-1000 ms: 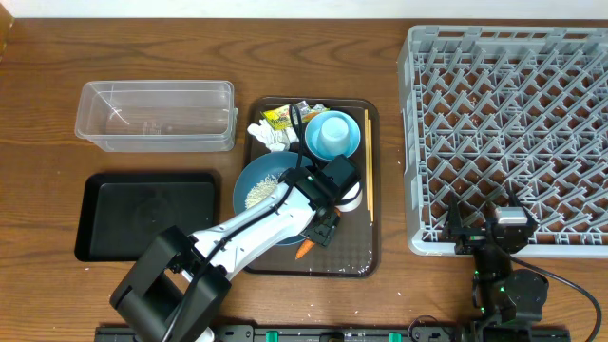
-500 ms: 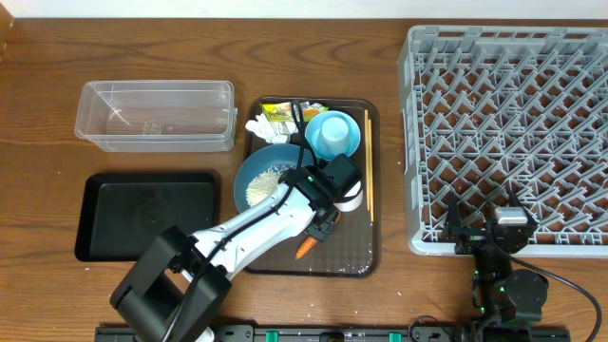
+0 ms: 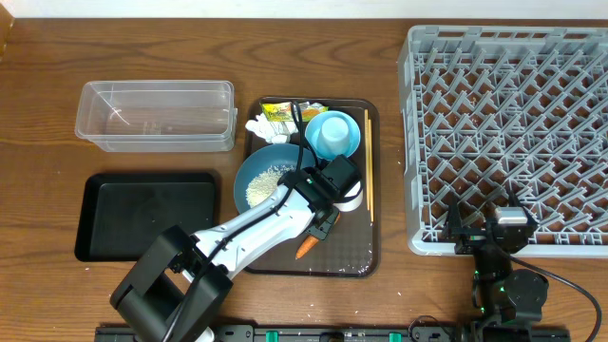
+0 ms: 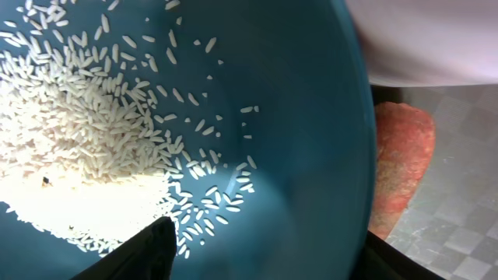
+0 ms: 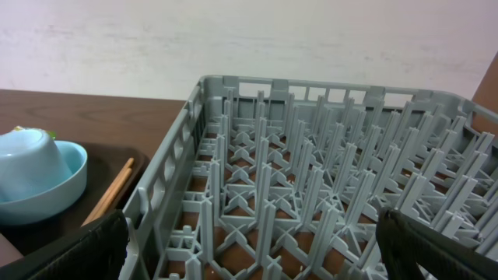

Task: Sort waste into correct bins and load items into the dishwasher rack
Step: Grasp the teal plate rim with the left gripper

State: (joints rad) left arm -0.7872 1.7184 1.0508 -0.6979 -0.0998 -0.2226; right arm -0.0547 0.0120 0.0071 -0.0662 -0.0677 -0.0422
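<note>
While the rim of the blue bowl (image 4: 303, 148) is straddled by the left gripper (image 4: 271, 247), a tight hold cannot be told.

Looking like a robot lab bench staged as a kitchen clean-up station: a white-and-black robot arm (image 3: 256, 228) and a black robot arm (image 3: 503, 285) are standing at the near edge of a brown wood-grain table (image 3: 38, 114), a black mounting rail (image 3: 332, 334) running along that edge. A square grey plastic pegged dish rack (image 3: 508, 133) is sitting straight on the tabletop, with a clear plastic rectangular tub (image 3: 157, 142), a shallow black rectangular tray (image 3: 147, 214) and a dark brown rectangular serving tray (image 3: 347, 256) lying to its left. A plain off-white wall (image 5: 249, 39) is closing off the far side.
</note>
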